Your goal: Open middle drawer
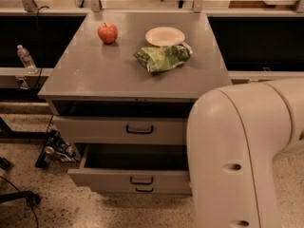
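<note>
The middle drawer (118, 178), grey sheet metal with a low wide front and a small black loop pull, stands pulled out, dark inside showing. Its long axis runs left to right, front facing the camera. A smooth, rounded white arm (237, 156) covers its right end. The hand is out of view, so I cannot tell its state. The matte grey worktop (95, 75) carries 1 red apple (108, 33).

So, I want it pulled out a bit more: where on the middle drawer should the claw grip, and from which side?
Take the small black pull handle centred on the middle drawer's front, coming straight in from the front. Its bar lies level and stands off the face, so closing above and below it should work. The claw is out of view past the white arm.
</note>
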Controlling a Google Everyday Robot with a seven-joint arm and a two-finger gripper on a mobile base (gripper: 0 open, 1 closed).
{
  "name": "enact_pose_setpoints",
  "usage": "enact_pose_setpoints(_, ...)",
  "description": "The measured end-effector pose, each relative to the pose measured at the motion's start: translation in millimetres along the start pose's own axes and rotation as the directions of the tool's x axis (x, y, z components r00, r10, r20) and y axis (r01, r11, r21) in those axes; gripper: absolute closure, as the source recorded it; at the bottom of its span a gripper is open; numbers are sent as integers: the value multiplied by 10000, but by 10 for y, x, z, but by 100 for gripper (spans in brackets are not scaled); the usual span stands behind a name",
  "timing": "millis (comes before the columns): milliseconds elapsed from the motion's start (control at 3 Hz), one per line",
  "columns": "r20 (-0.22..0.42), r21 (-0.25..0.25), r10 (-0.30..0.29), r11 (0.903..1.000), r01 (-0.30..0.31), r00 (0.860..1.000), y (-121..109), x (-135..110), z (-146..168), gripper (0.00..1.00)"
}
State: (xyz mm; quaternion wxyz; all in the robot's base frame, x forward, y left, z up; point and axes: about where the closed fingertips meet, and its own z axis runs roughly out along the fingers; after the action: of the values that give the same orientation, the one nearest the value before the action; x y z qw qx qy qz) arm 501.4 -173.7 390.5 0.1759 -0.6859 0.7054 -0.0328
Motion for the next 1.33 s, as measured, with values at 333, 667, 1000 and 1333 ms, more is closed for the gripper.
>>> enact_pose_setpoints(333,0,0,1,10000,-1,10000,1,0,0,100)
enact_pose_setpoints(667,0,0,1,10000,-1,10000,1,0,0,100)
enact_pose_setpoints(1000,0,0,2,10000,-2,10000,1,0,-1,100)
enact_pose_setpoints(1333,0,-1,1,10000,-1,10000,1,0,-1,85)
